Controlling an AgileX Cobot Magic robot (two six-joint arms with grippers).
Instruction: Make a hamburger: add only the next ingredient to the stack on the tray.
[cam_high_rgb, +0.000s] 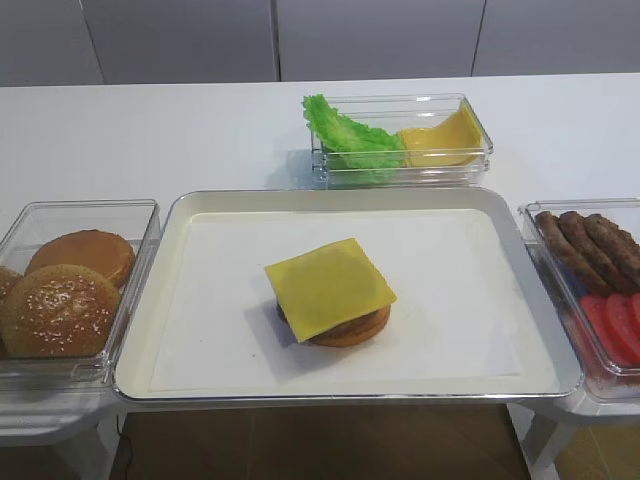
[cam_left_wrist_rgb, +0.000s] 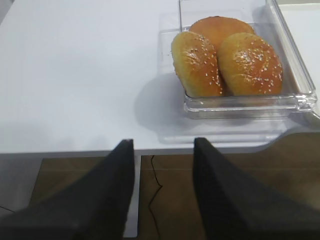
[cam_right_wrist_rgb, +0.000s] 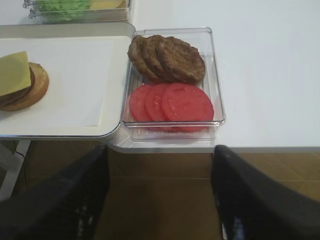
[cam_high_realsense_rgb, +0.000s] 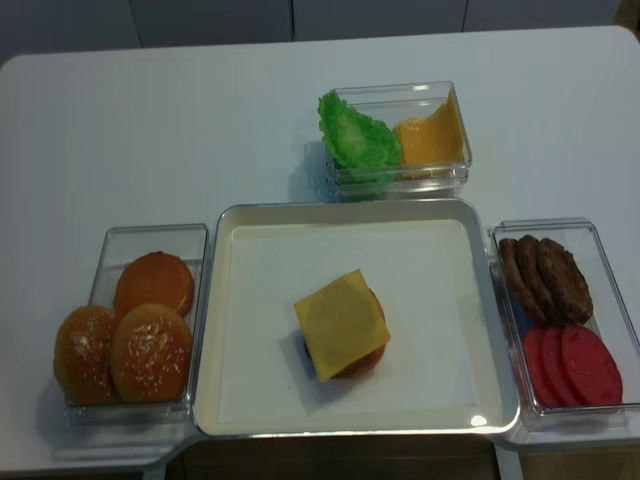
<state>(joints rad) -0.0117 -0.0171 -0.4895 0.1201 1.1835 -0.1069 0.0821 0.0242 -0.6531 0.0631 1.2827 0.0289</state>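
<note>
Where it lies, cheese (cam_high_rgb: 330, 288) looks flat.

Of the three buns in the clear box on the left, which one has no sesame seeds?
The plain bun at the back of the clear box, farthest from the table's front edge. The two seeded buns in front are speckled with sesame.

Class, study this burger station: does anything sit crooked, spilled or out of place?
Only small things: the cheese slice lies turned on the stack, its corners overhanging. The lettuce leaf pokes above its container's rim. Nothing looks spilled or damaged.
</note>
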